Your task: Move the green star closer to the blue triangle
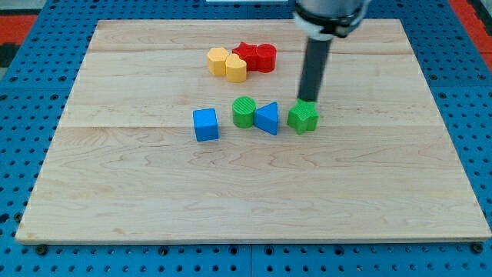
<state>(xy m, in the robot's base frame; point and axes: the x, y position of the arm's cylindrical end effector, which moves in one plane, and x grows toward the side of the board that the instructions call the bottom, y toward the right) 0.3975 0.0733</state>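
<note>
The green star [303, 117] lies on the wooden board, just to the right of the blue triangle [267, 118], with a small gap between them. My tip [308, 100] stands right at the star's top edge, on its upper right side, touching or nearly touching it. The rod rises from there to the view's top.
A green cylinder [244, 111] sits against the triangle's left side. A blue cube [205, 125] lies further left. Yellow blocks [227, 64] and red blocks [256, 56] cluster near the view's top. The board [246, 192] is ringed by blue pegboard.
</note>
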